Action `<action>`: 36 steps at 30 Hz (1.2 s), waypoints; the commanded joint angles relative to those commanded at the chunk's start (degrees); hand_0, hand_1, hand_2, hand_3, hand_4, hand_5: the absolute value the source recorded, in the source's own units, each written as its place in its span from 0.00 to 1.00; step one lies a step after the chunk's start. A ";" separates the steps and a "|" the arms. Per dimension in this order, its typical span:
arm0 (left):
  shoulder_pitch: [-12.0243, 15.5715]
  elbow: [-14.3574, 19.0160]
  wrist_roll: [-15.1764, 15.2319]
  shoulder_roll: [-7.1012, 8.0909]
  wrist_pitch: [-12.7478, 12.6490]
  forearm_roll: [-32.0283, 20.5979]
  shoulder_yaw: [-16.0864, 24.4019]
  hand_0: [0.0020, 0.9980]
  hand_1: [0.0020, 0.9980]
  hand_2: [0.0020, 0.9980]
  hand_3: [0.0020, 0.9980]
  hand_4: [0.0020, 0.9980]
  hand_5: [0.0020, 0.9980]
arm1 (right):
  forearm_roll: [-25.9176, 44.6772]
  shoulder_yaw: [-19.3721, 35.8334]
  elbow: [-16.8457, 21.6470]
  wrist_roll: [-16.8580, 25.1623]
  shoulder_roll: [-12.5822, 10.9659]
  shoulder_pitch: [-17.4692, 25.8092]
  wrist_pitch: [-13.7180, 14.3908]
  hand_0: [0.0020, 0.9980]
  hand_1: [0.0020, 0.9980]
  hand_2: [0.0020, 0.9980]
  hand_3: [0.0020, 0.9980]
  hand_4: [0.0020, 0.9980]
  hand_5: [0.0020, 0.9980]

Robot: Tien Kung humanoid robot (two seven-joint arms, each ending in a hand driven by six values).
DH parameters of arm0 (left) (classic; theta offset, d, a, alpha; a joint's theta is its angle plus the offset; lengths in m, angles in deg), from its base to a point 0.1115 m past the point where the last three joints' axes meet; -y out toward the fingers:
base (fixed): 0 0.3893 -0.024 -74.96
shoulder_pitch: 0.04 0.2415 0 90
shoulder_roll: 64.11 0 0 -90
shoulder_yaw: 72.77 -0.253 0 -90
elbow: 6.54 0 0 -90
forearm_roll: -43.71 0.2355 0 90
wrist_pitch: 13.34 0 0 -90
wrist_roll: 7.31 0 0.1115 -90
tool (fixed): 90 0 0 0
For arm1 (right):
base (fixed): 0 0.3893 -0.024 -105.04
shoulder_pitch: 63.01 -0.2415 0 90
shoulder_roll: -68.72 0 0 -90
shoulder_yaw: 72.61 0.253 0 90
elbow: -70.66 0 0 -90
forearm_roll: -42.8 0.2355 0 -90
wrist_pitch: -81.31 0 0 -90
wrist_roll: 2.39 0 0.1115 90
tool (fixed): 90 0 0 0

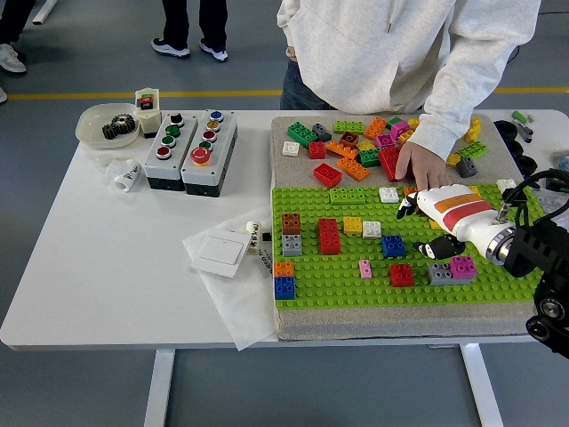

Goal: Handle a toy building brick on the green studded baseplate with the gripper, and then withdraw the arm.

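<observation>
Easing my right hand [437,222] down over the green baseplate [356,280], I want to settle on one brick cleanly and steer clear of the person's hand [421,165] resting just beyond on the board's upper part. My fingers [442,250] look loosely curled and empty, hovering above the grey-and-pink brick [452,269]; contact I cannot confirm.

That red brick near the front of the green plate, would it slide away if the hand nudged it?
Probably not: the red brick sits on the studded green baseplate, so it likely resists a sideways push. It looks rigid, small and probably light. Flat and squat, it seems unlikely to tip or roll.
</observation>
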 joint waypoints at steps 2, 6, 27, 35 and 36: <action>0.00 0.00 -0.01 0.00 -0.04 0.00 0.03 0.75 0.75 0.81 0.62 0.65 0.62 | 1.00 -0.50 -0.45 -0.38 0.62 -0.47 -0.38 0.64 0.60 0.63 0.60 0.82 0.11; -0.01 0.05 0.10 0.06 -0.14 -0.41 -0.27 0.75 0.75 0.81 0.62 0.65 0.63 | 2.32 -1.21 -1.17 -1.22 1.92 -1.03 -1.34 0.67 0.63 0.66 0.64 0.87 0.16; -0.12 0.35 0.11 0.25 -0.53 -0.70 -0.91 0.75 0.75 0.80 0.61 0.65 0.62 | 5.92 -2.10 -7.96 -2.12 6.49 -2.65 -1.42 0.67 0.63 0.69 0.66 0.92 0.25; -0.15 0.38 0.10 0.29 -0.55 -0.56 -0.89 0.75 0.75 0.80 0.61 0.65 0.62 | 6.43 -1.75 -10.37 -2.41 7.24 -2.96 -1.32 0.64 0.60 0.63 0.63 0.89 0.25; -0.15 0.37 0.12 0.29 -0.56 -0.58 -0.91 0.75 0.75 0.80 0.61 0.65 0.62 | 6.58 -1.75 -10.51 -2.40 7.28 -2.97 -1.38 0.64 0.60 0.63 0.63 0.89 0.25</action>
